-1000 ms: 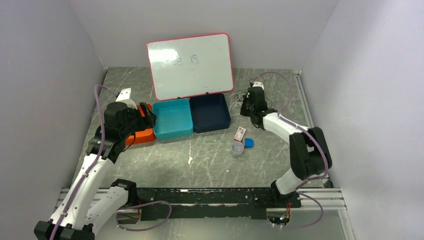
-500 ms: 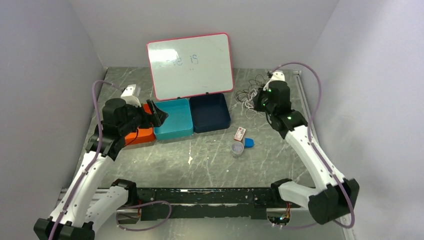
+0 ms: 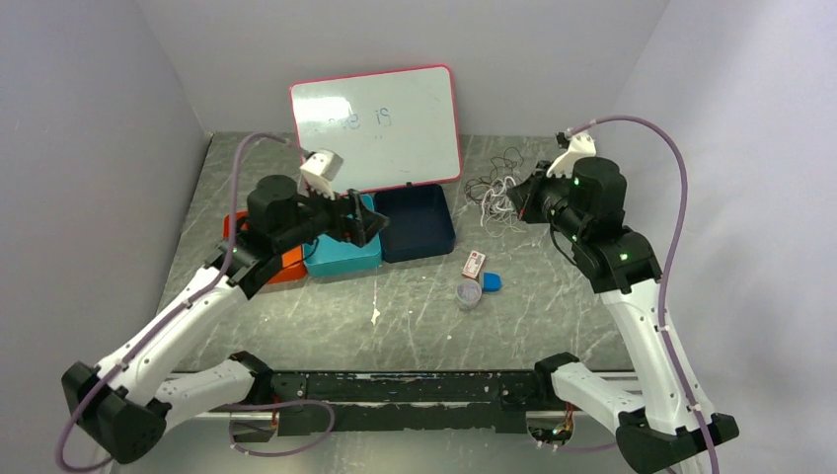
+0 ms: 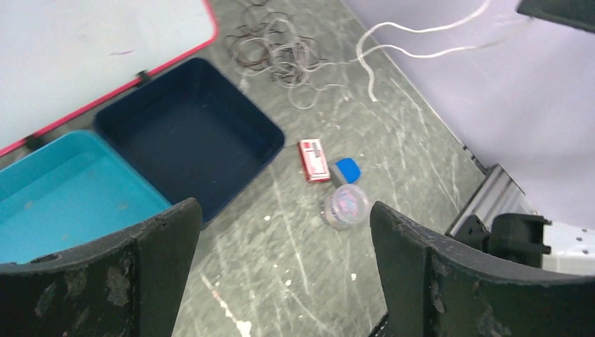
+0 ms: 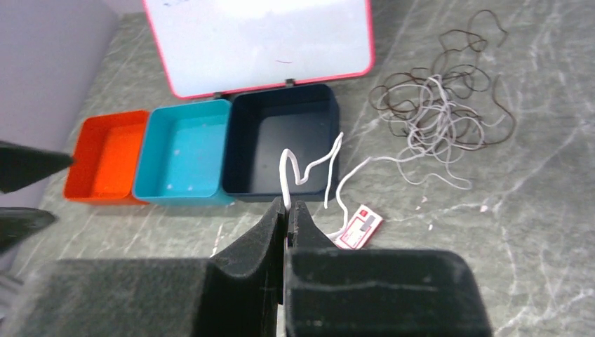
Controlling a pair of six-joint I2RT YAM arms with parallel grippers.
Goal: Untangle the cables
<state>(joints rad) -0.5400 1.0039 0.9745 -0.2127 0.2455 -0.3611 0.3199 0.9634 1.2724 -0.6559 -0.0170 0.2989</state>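
A tangle of thin dark and pale cables (image 3: 494, 188) lies on the table at the back right, also in the right wrist view (image 5: 442, 105) and the left wrist view (image 4: 277, 49). My right gripper (image 5: 287, 205) is shut on a white cable (image 5: 309, 168), held above the table; the cable trails down to the tangle. In the top view the right gripper (image 3: 521, 200) is raised just right of the tangle. My left gripper (image 3: 370, 225) is open and empty, held in the air over the teal bin (image 3: 341, 252).
A whiteboard (image 3: 375, 128) leans at the back. Orange bin (image 3: 279, 267), teal bin and navy bin (image 3: 415, 225) stand in a row. A red card (image 3: 475, 264), blue piece (image 3: 492, 281) and clear round container (image 3: 469, 294) lie mid-table.
The right arm rose and swung right, lifting the white cable out of the tangle. The left arm rose and swung right from the orange bin to over the teal bin.
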